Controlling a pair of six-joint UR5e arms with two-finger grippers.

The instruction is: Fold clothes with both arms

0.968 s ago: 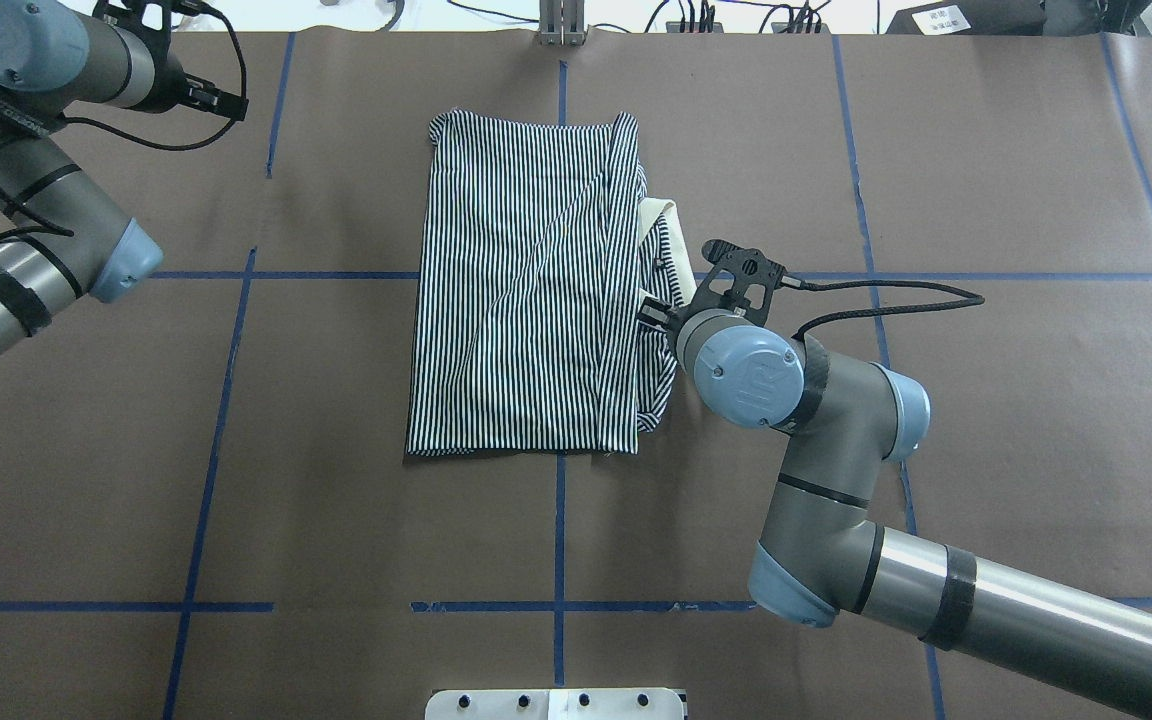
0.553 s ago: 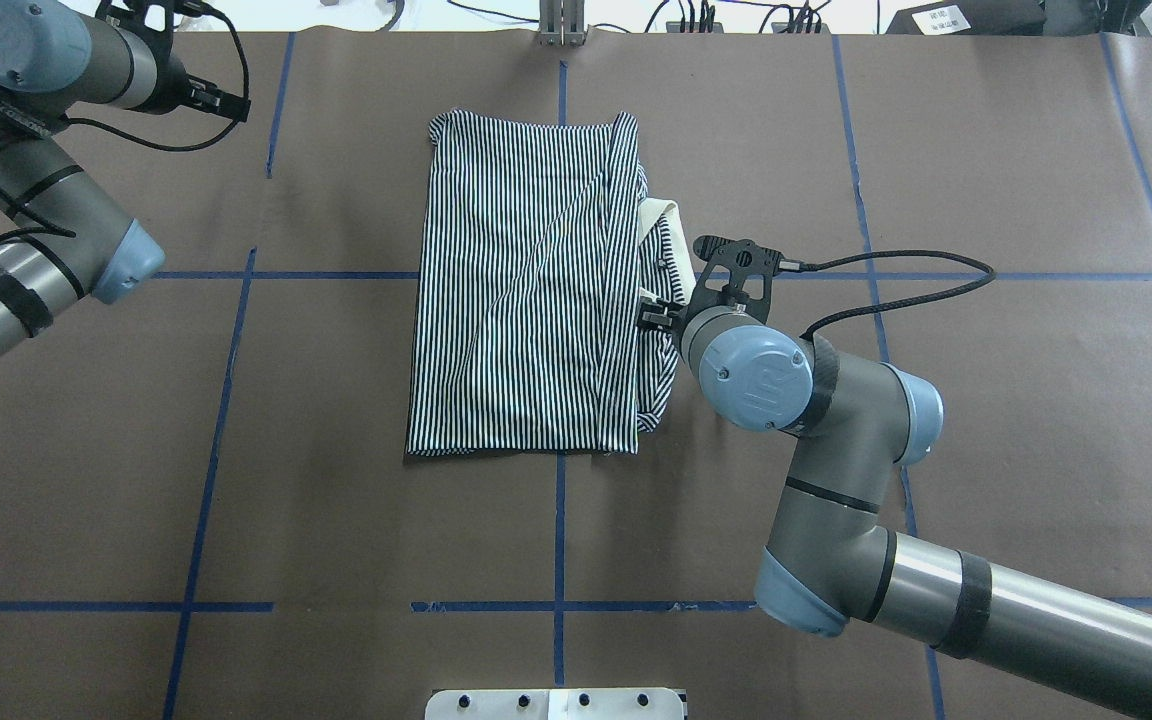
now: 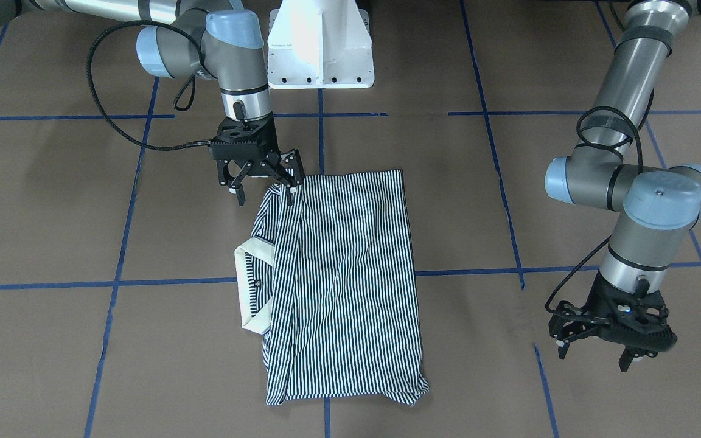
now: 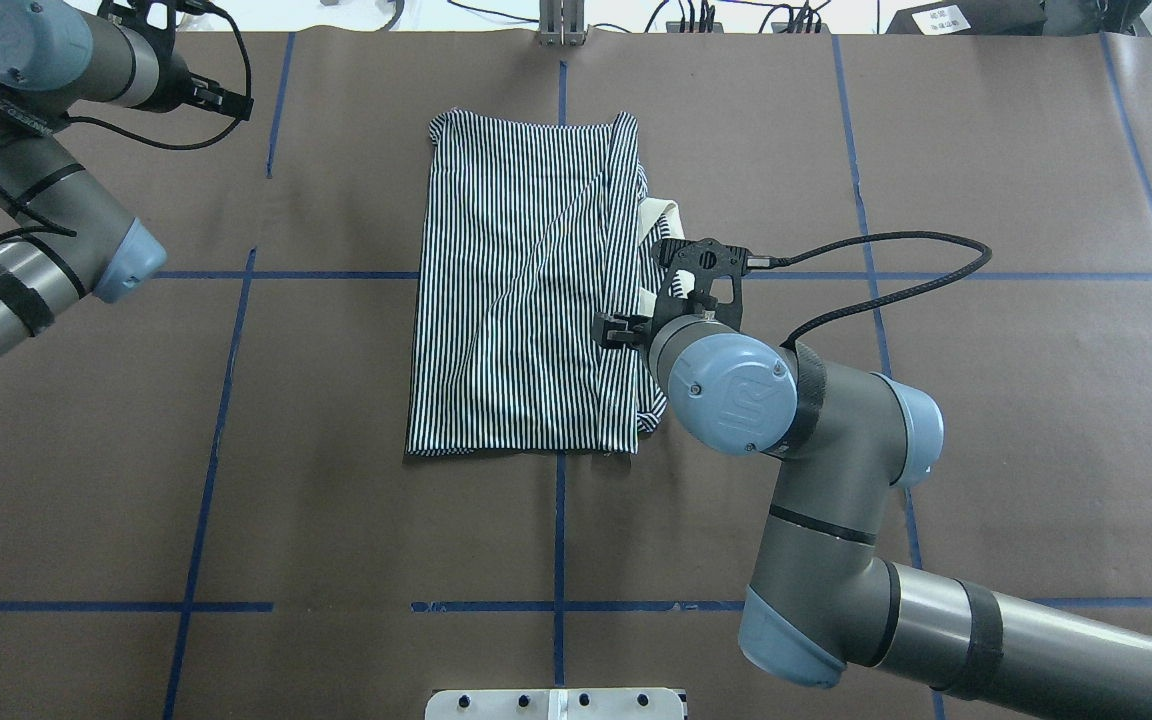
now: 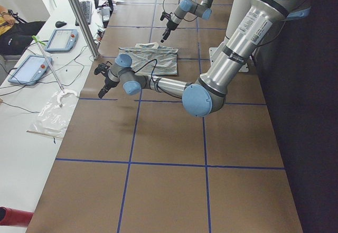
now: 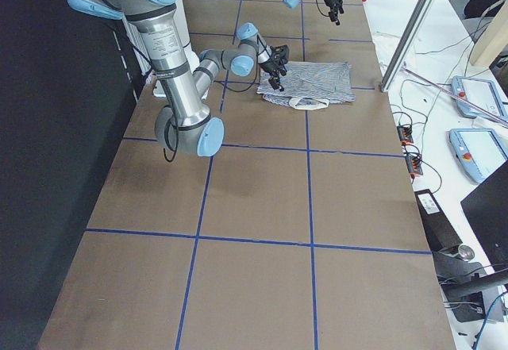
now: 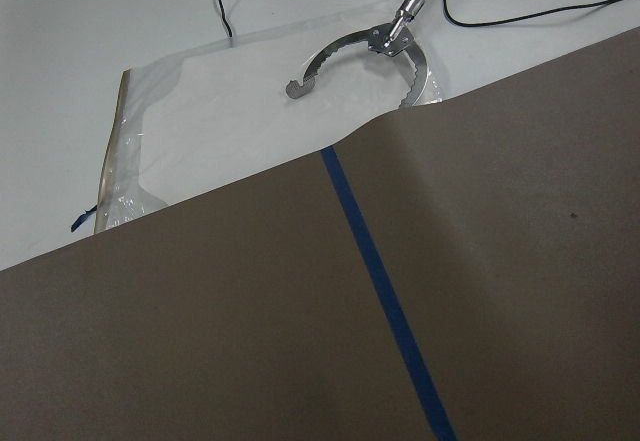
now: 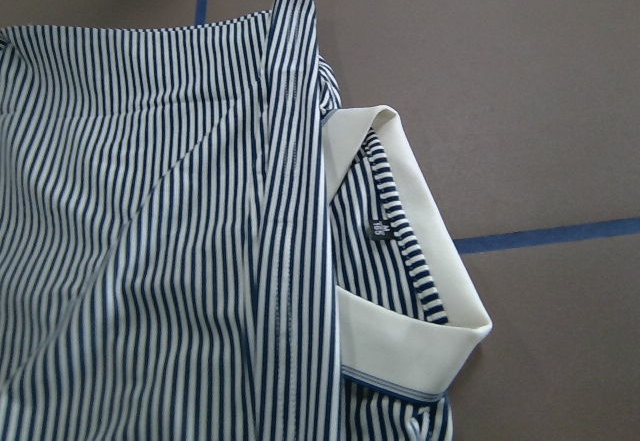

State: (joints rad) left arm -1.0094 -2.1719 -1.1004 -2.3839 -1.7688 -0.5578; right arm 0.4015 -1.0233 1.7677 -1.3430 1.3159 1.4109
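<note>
While shirt (image 3: 338,274) lies folded on table (image 3: 509,182), R end effector (image 3: 266,194) & L end effector (image 3: 594,359) gape apart.

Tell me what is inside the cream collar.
Inside the collar lies striped inner fabric with a small dark label. The folded shirt covers the rest of the opening.

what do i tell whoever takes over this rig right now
Right gripper: open, empty, over the striped shirt at its right edge near the collar; I cannot tell if it touches.
Left gripper: open, empty, over bare table, well clear of the shirt.
Shirt: mid-table, flat, a long narrow rectangle, with the cream collar poking out on the robot's right.
Done: sides appear folded in lengthwise.
Left: probably tidy the collar edge, then fold end to end with both arms.
</note>
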